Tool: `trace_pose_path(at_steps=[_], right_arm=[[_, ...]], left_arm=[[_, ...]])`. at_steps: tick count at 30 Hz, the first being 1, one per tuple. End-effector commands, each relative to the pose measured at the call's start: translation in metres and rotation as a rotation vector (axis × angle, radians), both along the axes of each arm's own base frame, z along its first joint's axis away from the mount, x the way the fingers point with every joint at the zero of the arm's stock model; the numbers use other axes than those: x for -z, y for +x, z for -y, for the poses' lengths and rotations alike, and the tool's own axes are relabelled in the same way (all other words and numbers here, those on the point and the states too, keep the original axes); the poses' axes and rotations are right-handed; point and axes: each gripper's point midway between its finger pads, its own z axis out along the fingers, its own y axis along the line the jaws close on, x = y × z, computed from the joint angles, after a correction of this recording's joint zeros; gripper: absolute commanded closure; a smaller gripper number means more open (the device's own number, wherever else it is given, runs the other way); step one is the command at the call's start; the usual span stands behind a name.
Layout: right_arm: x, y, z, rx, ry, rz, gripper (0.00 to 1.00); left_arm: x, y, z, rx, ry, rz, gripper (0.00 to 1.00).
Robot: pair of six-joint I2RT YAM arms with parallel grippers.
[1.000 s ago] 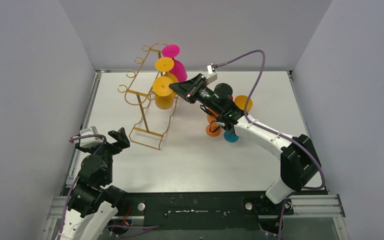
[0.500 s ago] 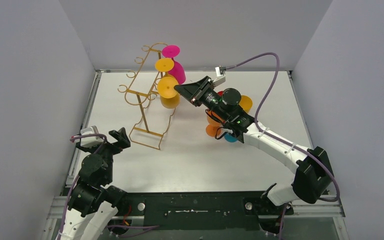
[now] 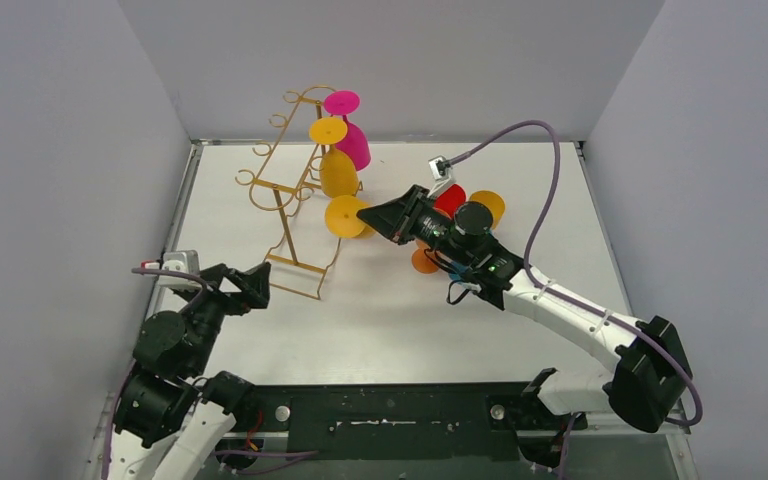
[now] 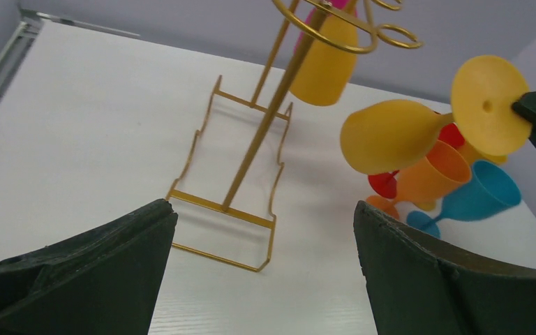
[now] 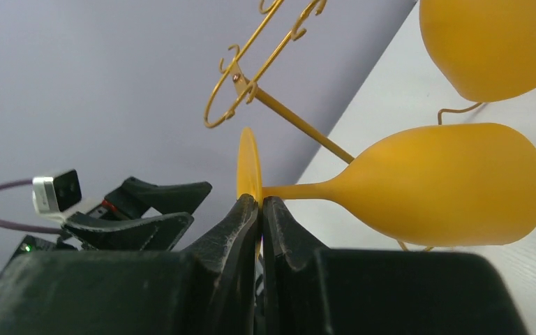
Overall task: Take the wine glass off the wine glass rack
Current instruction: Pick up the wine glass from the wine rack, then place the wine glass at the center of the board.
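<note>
My right gripper point(image 3: 372, 216) is shut on the round foot of a yellow wine glass point(image 3: 346, 216) and holds it sideways in the air, clear of the gold wire rack point(image 3: 290, 195). The right wrist view shows the fingers point(image 5: 241, 223) pinching the foot, the bowl point(image 5: 447, 183) to the right. The held glass also shows in the left wrist view point(image 4: 391, 134). Another yellow glass point(image 3: 336, 172) and a magenta glass point(image 3: 352, 140) still hang on the rack. My left gripper point(image 3: 250, 284) is open and empty by the rack's base point(image 4: 225, 209).
Several coloured glasses stand behind the right arm: red point(image 3: 450, 199), yellow point(image 3: 488, 207), orange point(image 3: 424, 260); a blue one point(image 4: 474, 199) shows in the left wrist view. Grey walls enclose the white table point(image 3: 380, 320) on three sides.
My right gripper has pulled the yellow glass off the rack, down and toward the near side. The left arm has swung its gripper nearer the rack's base.
</note>
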Motion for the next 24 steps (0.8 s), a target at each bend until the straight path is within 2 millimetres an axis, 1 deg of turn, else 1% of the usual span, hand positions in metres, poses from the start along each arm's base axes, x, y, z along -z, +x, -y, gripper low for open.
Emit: trace_pose_path(at_steps=[1,3,4,6,8,9,11,14,17,20,21,24], right_arm=[[-0.035,-0.030,0.003,-0.100,-0.050,0.263,1.00],[-0.029,-0.038,0.004,-0.135,-0.104,0.310,1.00],[-0.027,-0.042,0.006,-0.149,-0.116,0.327,1.00],[-0.018,-0.049,0.008,-0.170,-0.142,0.352,1.00],[-0.016,-0.053,0.012,-0.174,-0.164,0.384,1.00],[-0.017,-0.056,0.014,-0.178,-0.170,0.398,1.00],[-0.019,-0.065,0.018,-0.203,-0.183,0.444,1.00],[-0.020,-0.081,0.020,-0.254,-0.190,0.506,1.00],[-0.017,-0.089,0.022,-0.284,-0.222,0.527,1.00],[-0.016,-0.104,0.020,-0.344,-0.230,0.563,1.00],[-0.017,-0.108,0.019,-0.358,-0.227,0.580,1.00],[-0.016,-0.119,0.016,-0.394,-0.232,0.599,1.00]], left_arm=[[-0.005,-0.012,0.040,0.212,-0.088,-0.048,0.03],[-0.014,-0.013,0.054,0.289,-0.095,-0.020,0.03],[-0.020,-0.014,0.065,0.349,-0.097,-0.001,0.03],[-0.024,-0.016,0.085,0.456,-0.115,-0.007,0.03],[-0.026,-0.020,0.105,0.563,-0.156,-0.036,0.03],[-0.027,-0.020,0.112,0.597,-0.177,-0.038,0.03],[-0.032,-0.031,0.129,0.718,-0.210,-0.025,0.06],[-0.039,-0.046,0.147,0.866,-0.278,0.008,0.07],[-0.048,-0.056,0.159,0.979,-0.343,0.026,0.07],[-0.047,-0.057,0.165,1.022,-0.375,0.024,0.16],[-0.047,-0.056,0.166,1.023,-0.379,0.026,0.23],[-0.050,-0.056,0.169,1.048,-0.401,0.034,0.36]])
